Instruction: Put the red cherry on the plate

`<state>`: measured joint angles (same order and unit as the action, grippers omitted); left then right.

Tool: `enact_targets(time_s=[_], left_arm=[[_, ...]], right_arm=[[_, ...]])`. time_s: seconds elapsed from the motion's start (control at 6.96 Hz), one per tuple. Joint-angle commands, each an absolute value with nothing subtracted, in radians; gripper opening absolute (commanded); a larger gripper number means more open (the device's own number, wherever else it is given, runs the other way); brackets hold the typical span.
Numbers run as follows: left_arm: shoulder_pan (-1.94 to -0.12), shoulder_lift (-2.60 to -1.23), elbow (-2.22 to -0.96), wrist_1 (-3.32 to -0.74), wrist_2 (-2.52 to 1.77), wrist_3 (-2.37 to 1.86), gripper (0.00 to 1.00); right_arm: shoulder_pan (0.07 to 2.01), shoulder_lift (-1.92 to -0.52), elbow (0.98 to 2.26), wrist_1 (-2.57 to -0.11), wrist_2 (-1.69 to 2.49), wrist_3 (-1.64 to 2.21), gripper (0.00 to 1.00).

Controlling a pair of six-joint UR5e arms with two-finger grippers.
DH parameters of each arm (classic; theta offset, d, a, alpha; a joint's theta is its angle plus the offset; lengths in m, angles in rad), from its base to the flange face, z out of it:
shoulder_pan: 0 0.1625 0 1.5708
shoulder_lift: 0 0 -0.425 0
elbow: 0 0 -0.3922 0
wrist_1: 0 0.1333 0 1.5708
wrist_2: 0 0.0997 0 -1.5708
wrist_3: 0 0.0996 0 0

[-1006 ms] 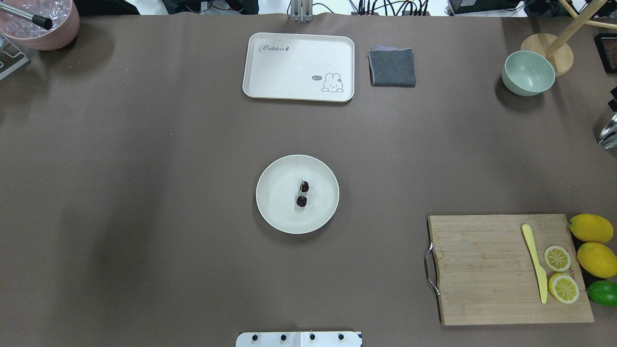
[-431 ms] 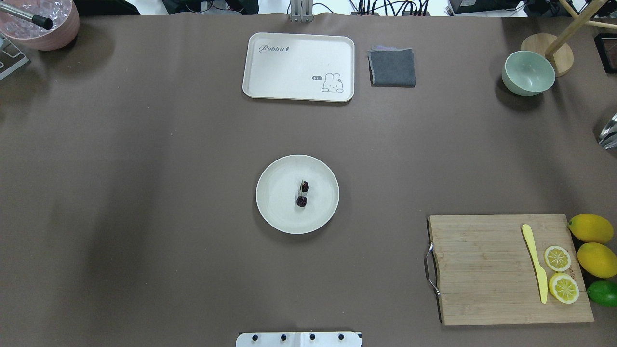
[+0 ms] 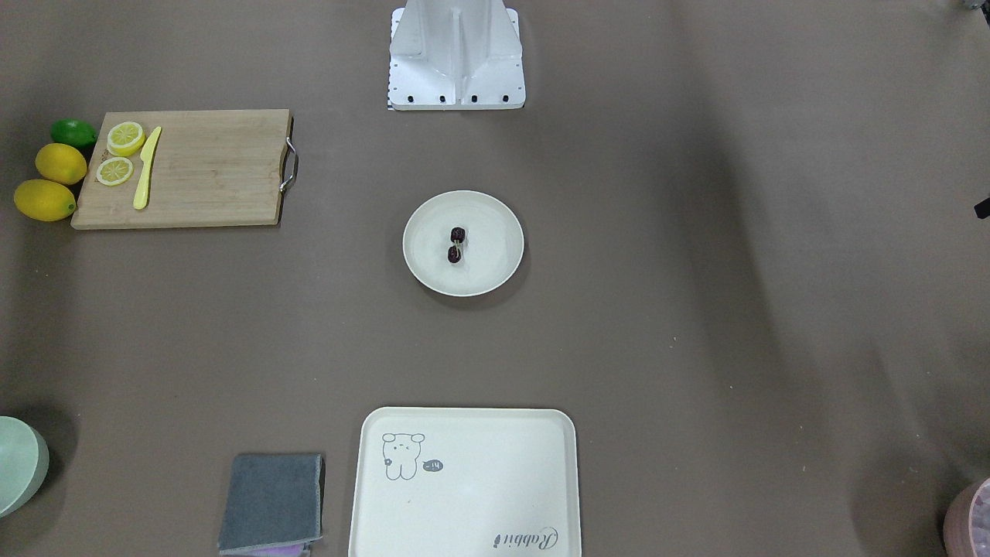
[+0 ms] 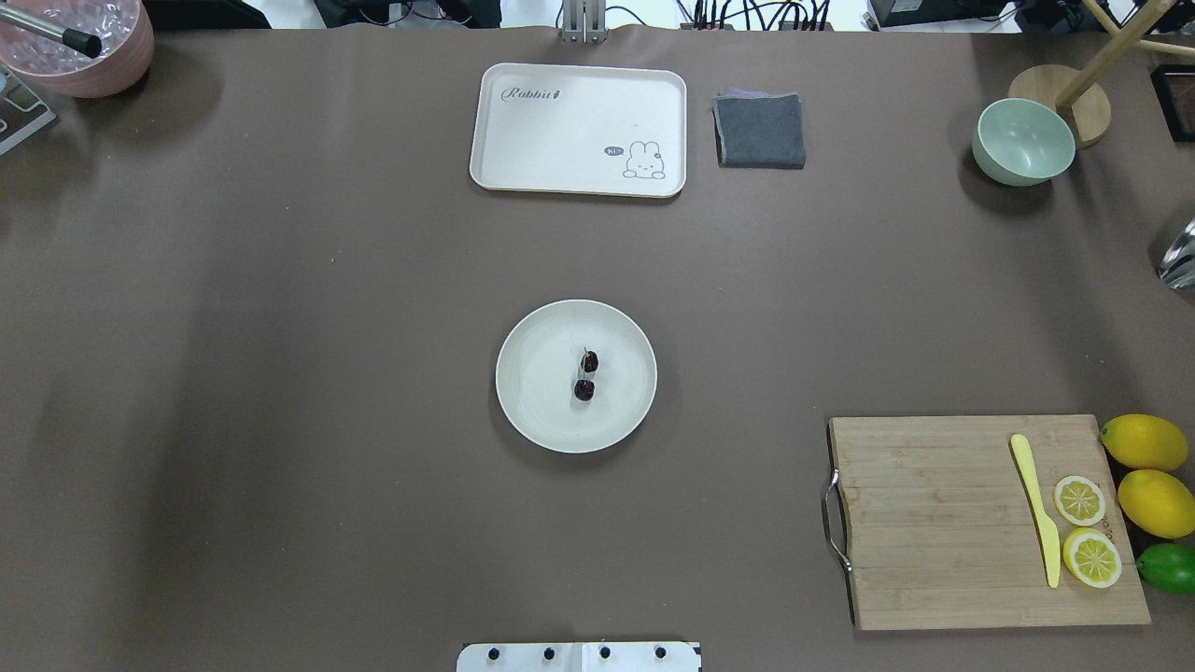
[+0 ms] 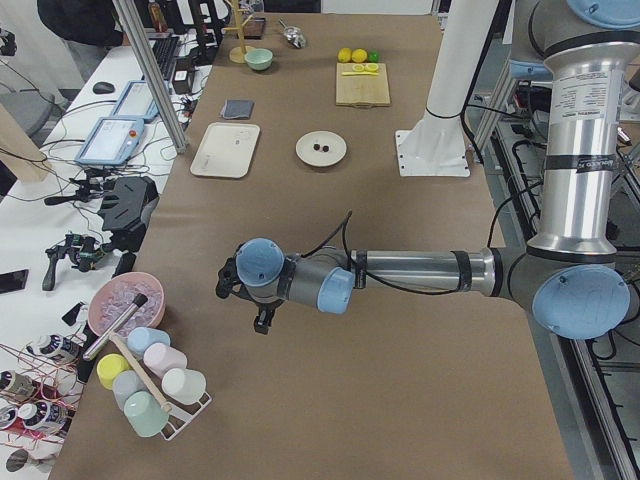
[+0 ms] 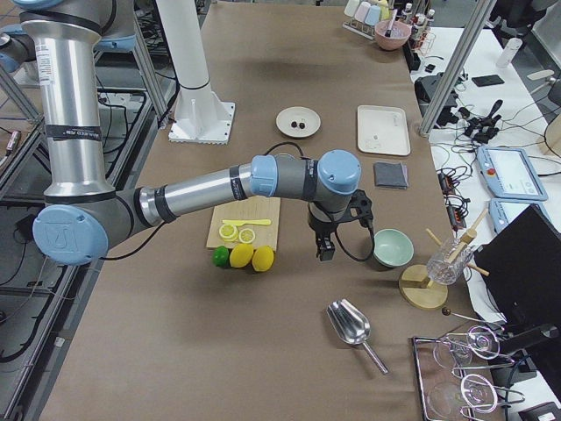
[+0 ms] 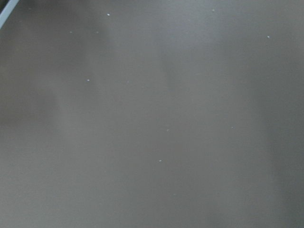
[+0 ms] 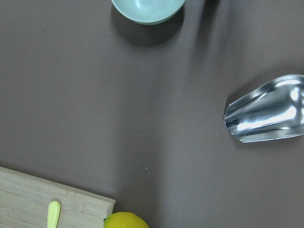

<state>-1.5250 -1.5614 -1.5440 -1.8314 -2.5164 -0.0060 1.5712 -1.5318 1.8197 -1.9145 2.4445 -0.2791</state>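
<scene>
The red cherry, a joined dark pair, lies near the middle of the round cream plate at the table's centre; it also shows in the front view as the cherry on the plate. Neither gripper is near it. The left gripper hangs over bare table far toward the left end, and it is open. The right gripper hangs beside the lemons and the green bowl; it is open too. Both wrist views show no fingers.
A rabbit tray and a grey cloth sit at the far side. A cutting board with a yellow knife, lemon slices, lemons and a lime is at the right. A metal scoop lies beyond.
A dark piece at the overhead view's right edge has left the view. The cherry and plate have not moved.
</scene>
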Motion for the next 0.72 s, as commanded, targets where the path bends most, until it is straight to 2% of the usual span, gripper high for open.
enact_targets(time_s=[0.0,0.57], left_arm=[[-1.548,-1.566,-1.532,-1.800,-2.419,-0.002,0.98],[-1.609,-1.499,-1.572,-1.784,-2.422,0.110,0.98]], right_arm=[[1.600,-1.549,1.799,-1.914,2.412,-0.359,1.00],[1.702,-1.597,1.799,-1.911,2.299,-0.466,1.00]])
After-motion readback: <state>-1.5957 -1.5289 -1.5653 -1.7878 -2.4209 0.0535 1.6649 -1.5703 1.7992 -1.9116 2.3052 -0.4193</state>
